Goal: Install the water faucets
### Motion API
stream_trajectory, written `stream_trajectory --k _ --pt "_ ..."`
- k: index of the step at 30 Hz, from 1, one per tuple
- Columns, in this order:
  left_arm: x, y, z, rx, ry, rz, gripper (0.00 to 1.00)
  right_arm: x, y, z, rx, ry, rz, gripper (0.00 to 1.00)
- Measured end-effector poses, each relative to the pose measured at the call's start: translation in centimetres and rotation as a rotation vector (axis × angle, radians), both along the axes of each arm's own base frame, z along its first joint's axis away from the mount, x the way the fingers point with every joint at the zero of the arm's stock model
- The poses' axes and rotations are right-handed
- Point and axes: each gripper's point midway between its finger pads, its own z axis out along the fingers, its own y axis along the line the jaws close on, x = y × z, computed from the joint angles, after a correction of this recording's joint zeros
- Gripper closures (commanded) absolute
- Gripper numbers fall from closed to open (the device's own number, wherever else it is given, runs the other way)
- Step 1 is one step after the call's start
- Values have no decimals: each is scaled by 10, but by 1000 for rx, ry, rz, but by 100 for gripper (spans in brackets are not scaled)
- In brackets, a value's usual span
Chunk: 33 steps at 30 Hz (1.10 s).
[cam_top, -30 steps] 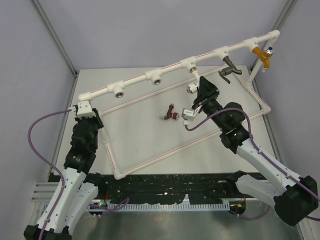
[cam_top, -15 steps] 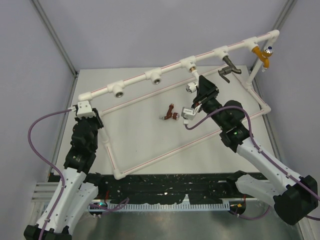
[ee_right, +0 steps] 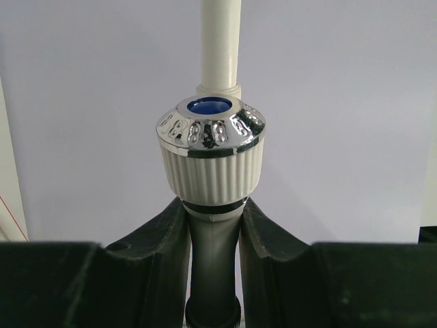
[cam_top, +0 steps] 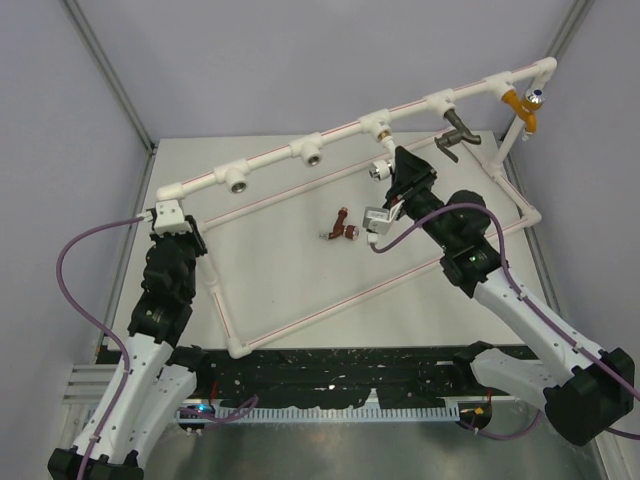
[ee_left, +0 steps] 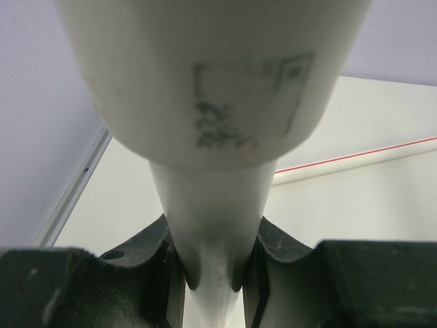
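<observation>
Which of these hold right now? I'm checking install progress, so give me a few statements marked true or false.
The left gripper is open. False: it is shut on the white pipe.
The right gripper holds the white faucet. True.
The reddish-brown faucet is mounted on the white pipe. False: it lies on the table.
A grey faucet hangs from the white pipe. True.

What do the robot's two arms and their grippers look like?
Both the left arm and the right arm have white lower links and black, rounded upper joints. A thin purple cable loops along each. The left gripper and the right gripper have dark, curved fingers.
</observation>
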Motion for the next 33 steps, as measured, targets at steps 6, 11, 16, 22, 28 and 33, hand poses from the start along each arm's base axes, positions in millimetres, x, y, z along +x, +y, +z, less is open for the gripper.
stream_trajectory --k 6,11,16,22,28,33 --pt "0 0 0 1 1 0 100 3 -2 -2 73 49 27 95" --pt "0 0 1 0 -3 0 100 6 -1 -1 151 75 44 95" --pt "0 0 3 -1 -6 0 100 5 -1 -2 211 86 56 95" --pt "0 0 3 -1 -7 0 100 5 2 -1 312 132 79 95" --pt "0 0 3 -1 -5 0 100 3 5 -1 486 222 108 95" --pt "0 0 3 -1 -5 0 100 3 5 1 700 321 129 95"
